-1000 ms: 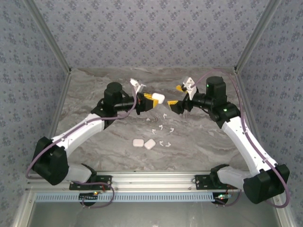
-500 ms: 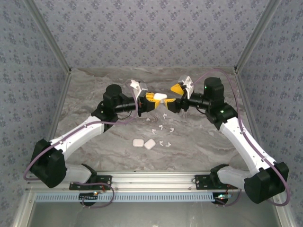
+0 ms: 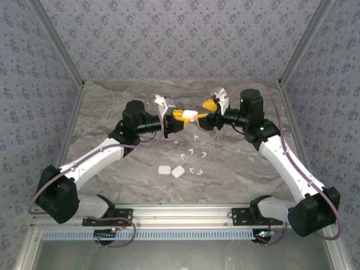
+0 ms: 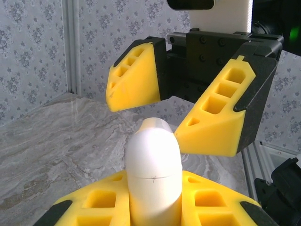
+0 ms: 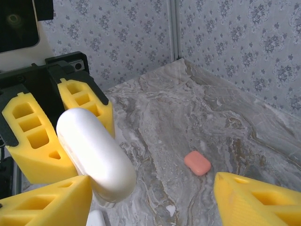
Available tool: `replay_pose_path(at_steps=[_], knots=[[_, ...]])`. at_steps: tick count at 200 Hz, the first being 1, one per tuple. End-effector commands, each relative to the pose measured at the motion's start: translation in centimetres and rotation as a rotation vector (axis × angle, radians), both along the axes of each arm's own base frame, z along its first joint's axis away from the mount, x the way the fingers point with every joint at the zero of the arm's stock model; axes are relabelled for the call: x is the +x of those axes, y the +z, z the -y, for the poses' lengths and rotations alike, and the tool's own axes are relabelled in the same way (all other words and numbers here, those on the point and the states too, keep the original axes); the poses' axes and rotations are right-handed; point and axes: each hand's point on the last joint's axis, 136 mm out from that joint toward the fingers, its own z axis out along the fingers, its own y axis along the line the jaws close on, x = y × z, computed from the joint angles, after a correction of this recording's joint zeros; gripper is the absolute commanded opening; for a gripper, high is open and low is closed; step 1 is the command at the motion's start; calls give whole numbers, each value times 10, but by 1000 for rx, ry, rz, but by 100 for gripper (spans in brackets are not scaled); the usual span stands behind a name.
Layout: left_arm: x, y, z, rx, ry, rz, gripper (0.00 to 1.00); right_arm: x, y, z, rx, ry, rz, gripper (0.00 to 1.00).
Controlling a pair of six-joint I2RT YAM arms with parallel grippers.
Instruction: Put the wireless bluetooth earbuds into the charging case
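No writing, brand mark, number or sign can be read anywhere in these views, the plain white charging case [image 4: 153, 174] included.
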Motion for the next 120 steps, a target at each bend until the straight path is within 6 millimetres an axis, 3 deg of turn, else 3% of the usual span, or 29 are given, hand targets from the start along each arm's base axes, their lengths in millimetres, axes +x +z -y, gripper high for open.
replay_pose_path(at_steps=[1,73,97,120], knots=[[-15,24,1,-33,-59,80,8,14,15,8,9,-50,23,71],[-11,19,0,-23,-33,70,8,14,27,9,33,-26,25,70],[-7,15,-5,-9,14,69,6,7,29,19,42,-57,19,70],[-2,8,-13,3,84,69,5,1,17,32,21,-127,-35,70]])
